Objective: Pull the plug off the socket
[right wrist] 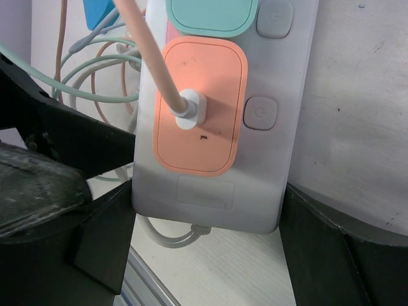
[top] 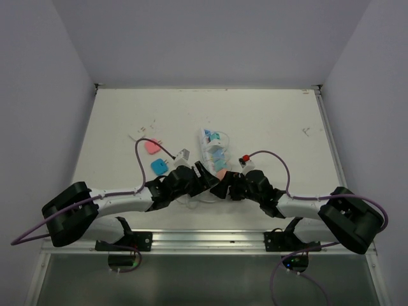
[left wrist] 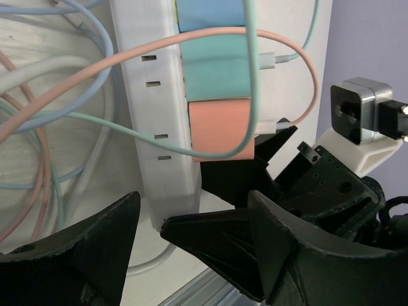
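Note:
The socket (top: 205,136) is a long white power strip lying mid-table, with blue, teal and orange plug cubes in a row and pastel cables. The orange plug (right wrist: 197,105) sits nearest its near end, with a pink cable in its face. It also shows in the left wrist view (left wrist: 220,131). My right gripper (right wrist: 207,217) straddles the socket's near end (right wrist: 217,194), with a finger pressed on each long side. My left gripper (left wrist: 191,213) is open at the same end (left wrist: 169,185), left of the right one. A right-gripper finger (left wrist: 210,239) lies between its fingertips.
Loose pastel cables (left wrist: 57,95) are piled left of the socket. A pink pad (top: 152,146), a blue pad (top: 159,167) and a small white adapter (top: 183,154) lie left of it. The table's metal front rail (top: 210,239) is nearer to me than the grippers.

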### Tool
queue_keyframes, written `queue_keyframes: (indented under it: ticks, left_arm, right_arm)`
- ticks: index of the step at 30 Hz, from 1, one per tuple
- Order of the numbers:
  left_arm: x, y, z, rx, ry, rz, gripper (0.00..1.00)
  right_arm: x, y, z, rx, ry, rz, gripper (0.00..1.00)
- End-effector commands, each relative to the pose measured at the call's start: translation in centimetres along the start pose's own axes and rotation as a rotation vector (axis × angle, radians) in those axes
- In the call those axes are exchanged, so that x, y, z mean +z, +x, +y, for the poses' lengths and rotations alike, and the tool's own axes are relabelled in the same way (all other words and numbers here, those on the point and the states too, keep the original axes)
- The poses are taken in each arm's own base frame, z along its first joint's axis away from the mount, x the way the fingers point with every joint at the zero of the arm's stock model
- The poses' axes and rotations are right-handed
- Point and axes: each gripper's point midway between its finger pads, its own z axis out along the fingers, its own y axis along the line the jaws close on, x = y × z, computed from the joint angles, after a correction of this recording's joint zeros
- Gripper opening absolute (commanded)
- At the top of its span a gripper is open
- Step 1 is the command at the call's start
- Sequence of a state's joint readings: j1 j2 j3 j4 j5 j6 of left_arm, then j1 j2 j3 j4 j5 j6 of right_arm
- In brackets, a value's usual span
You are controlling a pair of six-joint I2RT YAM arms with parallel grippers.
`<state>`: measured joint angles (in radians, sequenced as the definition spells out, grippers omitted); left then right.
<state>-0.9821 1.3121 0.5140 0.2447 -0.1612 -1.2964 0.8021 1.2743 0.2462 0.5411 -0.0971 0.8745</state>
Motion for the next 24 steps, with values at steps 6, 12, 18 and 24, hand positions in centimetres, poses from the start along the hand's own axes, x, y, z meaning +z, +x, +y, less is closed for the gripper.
queue_keyframes:
  ticks: [6,12,18,24]
  left_arm:
    - [2.1,-0.6,1.5,0.032,-0.071,-0.067,0.70]
    - [3.0,-1.1,0.4,0.043,-0.045,-0.080,0.68]
    - [3.6,-2.7,-0.2,0.015,-0.005,-0.111,0.64]
    - [4.0,-2.7,-0.6,0.034,0.019,-0.100,0.61]
  right_arm:
    - [0.4,-1.7,2.7,-0.004,-0.092,-0.043,0.00]
    - [0.3,-1.7,2.8,-0.009,-0.096,-0.045,0.00]
    - [0.3,-1.6,2.9,-0.005,-0.105,-0.042,0.00]
    - [0.3,-1.6,3.0,-0.005,-0.110,-0.042,0.00]
